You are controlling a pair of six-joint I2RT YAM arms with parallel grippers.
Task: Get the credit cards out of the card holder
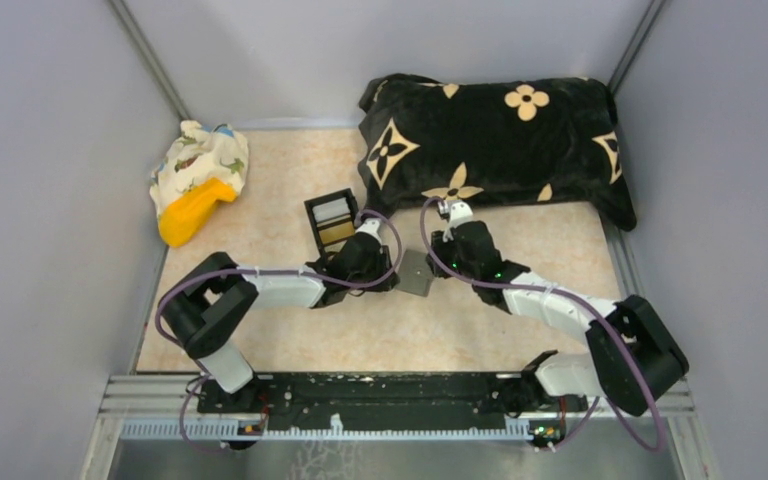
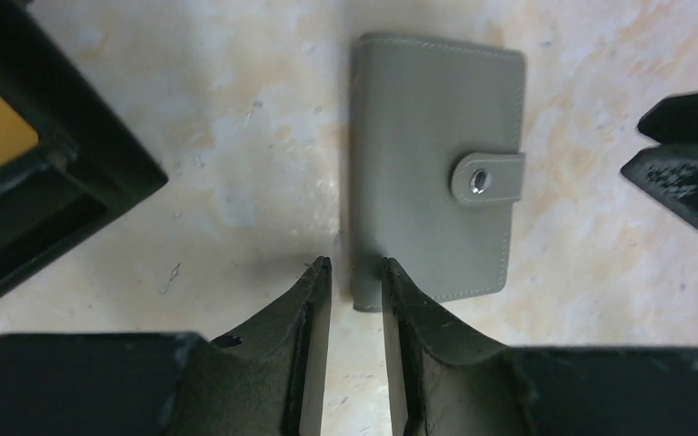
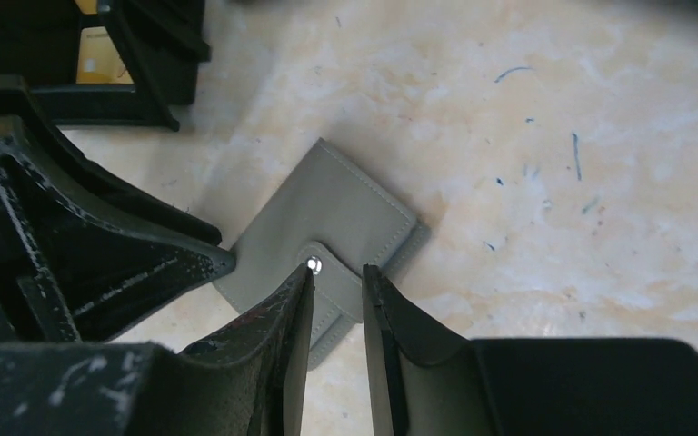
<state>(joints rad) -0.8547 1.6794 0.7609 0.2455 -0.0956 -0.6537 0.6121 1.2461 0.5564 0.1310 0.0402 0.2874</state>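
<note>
Card holder (image 2: 436, 173) lies flat, fastened, on the counter (image 2: 236, 182). Left gripper (image 2: 354, 272) at its spine edge, right gripper (image 3: 336, 277) at its snap tab (image 2: 488, 178): both nearly pressed together, grip unconfirmed. Judged light, semi-stiff; hold by edges.

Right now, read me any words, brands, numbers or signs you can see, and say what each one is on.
No text can be read in any view.
Card holder: plain grey, with only a metal snap.
Black box: no lettering shows.
Pillow: flower and star motifs, no letters.
Printed cloth: too small to tell.
</note>
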